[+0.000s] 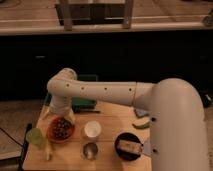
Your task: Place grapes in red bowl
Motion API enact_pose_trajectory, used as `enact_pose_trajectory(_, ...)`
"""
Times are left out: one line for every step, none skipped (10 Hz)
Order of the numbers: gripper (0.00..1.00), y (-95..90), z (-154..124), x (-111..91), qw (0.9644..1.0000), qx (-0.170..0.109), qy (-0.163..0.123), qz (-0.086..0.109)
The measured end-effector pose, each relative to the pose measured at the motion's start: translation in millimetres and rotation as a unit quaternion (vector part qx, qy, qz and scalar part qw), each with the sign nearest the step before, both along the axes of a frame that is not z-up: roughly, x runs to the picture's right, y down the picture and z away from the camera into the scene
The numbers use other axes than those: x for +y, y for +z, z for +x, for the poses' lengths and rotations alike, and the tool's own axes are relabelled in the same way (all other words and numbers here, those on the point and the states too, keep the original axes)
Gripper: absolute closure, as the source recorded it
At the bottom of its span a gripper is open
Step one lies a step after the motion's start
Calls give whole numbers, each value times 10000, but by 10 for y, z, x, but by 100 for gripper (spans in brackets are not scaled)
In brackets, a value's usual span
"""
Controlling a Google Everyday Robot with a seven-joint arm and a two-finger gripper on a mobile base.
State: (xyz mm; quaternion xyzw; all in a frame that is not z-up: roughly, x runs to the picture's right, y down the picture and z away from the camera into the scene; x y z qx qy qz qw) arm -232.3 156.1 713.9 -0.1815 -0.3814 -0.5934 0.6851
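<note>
From my station, the arm fills about a quarter of the camera view: a broad white shell at the right edge, a long link running left, and an elbow bending down over the left part of the table. The table is pale wood; its near edge is cut off by the bottom of the view.

The red bowl sits on the left part of the table, shallow and orange-red. The grapes lie inside it as a dark purple-brown cluster of round berries, narrower than the bowl.

The claw is located directly above the rear of the red bowl, below the elbow. It is open and has let go.

Other items, in descending size:
- A green tray is behind the arm, mostly covered by it.
- A black bowl holds a tan block, front right.
- A white cup stands just right of the red bowl.
- A green cup stands just left of the red bowl.
- A metal cup stands in front of the white cup.
</note>
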Motion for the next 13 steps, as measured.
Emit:
enact_pose_trajectory(20, 2, 5, 2, 10000, -9, 8, 4)
enact_pose_trajectory(20, 6, 8, 6, 10000, -29, 18, 15)
enact_pose_trajectory(20, 6, 14, 1, 10000, -49, 21, 28)
enact_pose_trajectory(20, 6, 15, -1, 10000, -65, 23, 34)
enact_pose_trajectory(20, 7, 18, -2, 10000, -83, 26, 37)
enact_pose_trajectory(20, 9, 23, -4, 9999, -97, 27, 44)
enact_pose_trajectory(20, 9, 26, -5, 9999, -98, 30, 44)
enact_pose_trajectory(20, 7, 22, -5, 9999, -101, 26, 45)
enact_pose_trajectory(20, 6, 20, -5, 9999, -102, 26, 44)
enact_pose_trajectory(20, 7, 22, -5, 9999, -100, 27, 44)
enact_pose_trajectory(20, 3, 18, -4, 9999, -105, 27, 43)
enact_pose_trajectory(20, 3, 18, -3, 9999, -105, 26, 43)
enact_pose_trajectory(20, 3, 18, -4, 9999, -105, 27, 43)
